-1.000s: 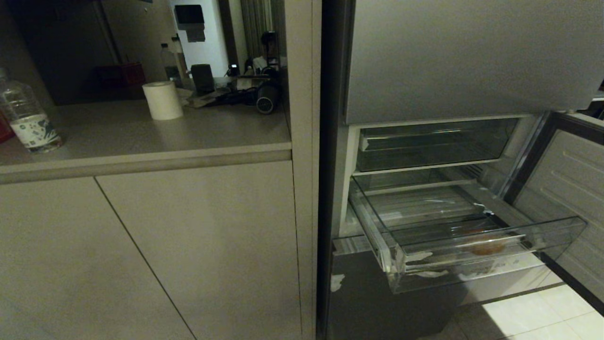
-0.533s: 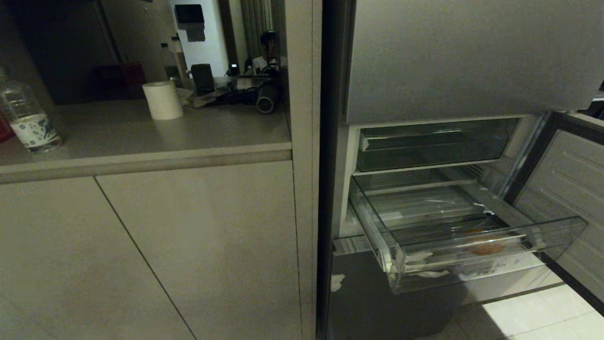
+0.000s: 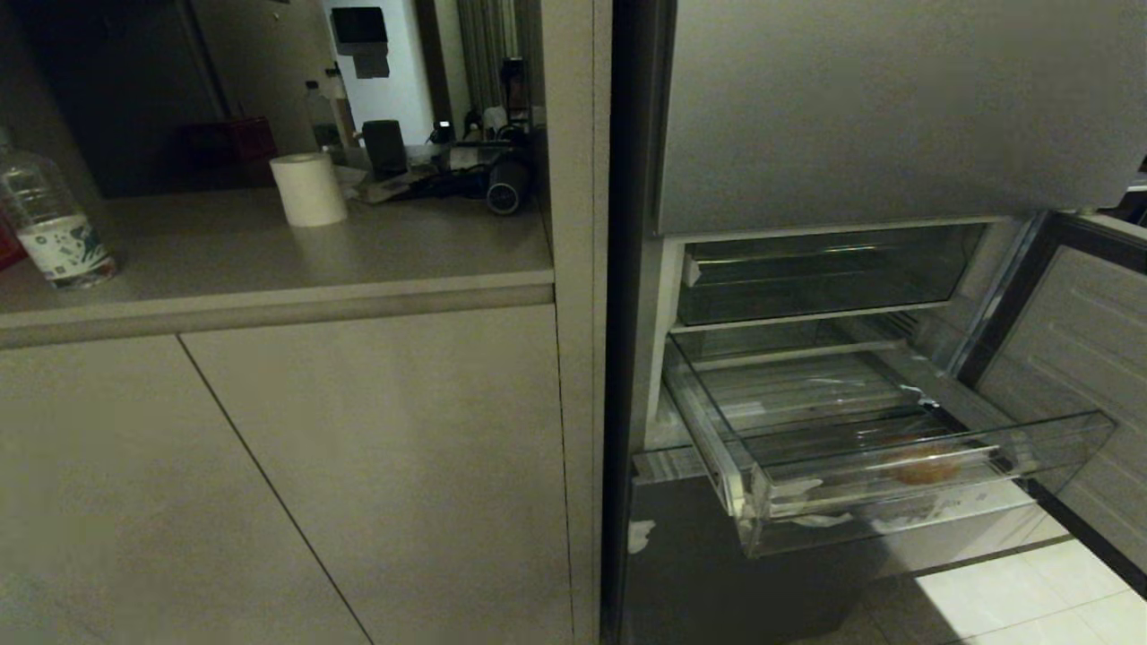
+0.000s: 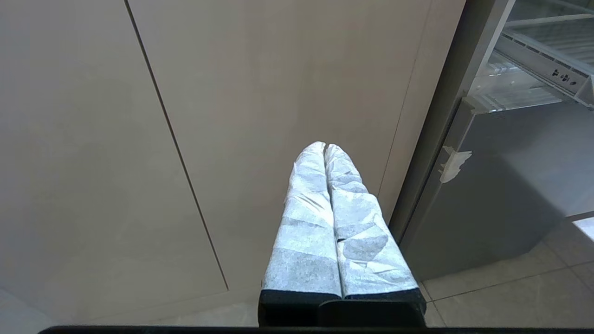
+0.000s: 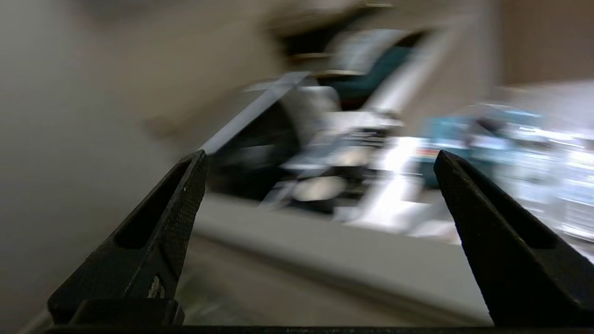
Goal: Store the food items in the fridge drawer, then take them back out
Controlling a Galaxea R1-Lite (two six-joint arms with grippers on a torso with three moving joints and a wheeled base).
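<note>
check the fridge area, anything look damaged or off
The fridge drawer hangs pulled out, with torn white sticker scraps on its front lip. Another white scrap peels off the grey panel below. One orange-brown food item sits inside. No spills.

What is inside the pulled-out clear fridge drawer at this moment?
Inside the fridge drawer lies one orange-brown food piece, near its front right. No green piece shows; the front lip and sticker scraps hide part of the floor.

The head camera looks down at the cabinet doors [image 3: 296, 475] and open fridge [image 3: 806, 376]. The left wrist camera, lower, faces both nearer. The right wrist camera faces a blurred counter.
</note>
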